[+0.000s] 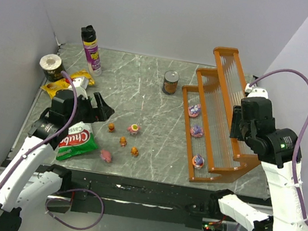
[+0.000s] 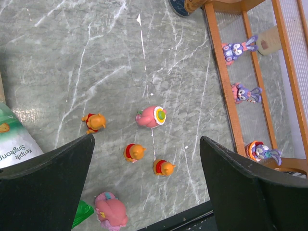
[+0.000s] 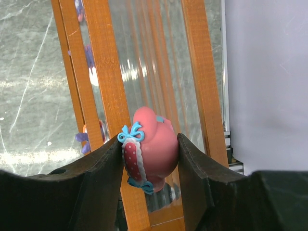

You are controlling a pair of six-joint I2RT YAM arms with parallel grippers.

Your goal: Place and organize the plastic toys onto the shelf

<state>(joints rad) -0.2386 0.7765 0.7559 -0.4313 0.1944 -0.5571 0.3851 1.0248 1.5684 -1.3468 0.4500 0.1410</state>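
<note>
Your right claw [image 3: 149, 139] grips a pink toy [image 3: 153, 154] tight between its fingers, with the shelf [image 3: 108, 72] rails directly behind it. Your left claw [image 2: 147, 142] is spread wide and holds nothing above the desk [image 2: 72, 57]. An orange toy [image 2: 134, 151] lies between its fingers and a pink round toy [image 2: 151, 116] just beyond. Three purple toys [image 2: 245, 92] sit on the shelf's lowest tier, past its right-hand finger.

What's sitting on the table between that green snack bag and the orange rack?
Five loose toys, seen from above: three orange figurines and two pink ones nearer the green bag, then bare tabletop up to the shelf.
</note>
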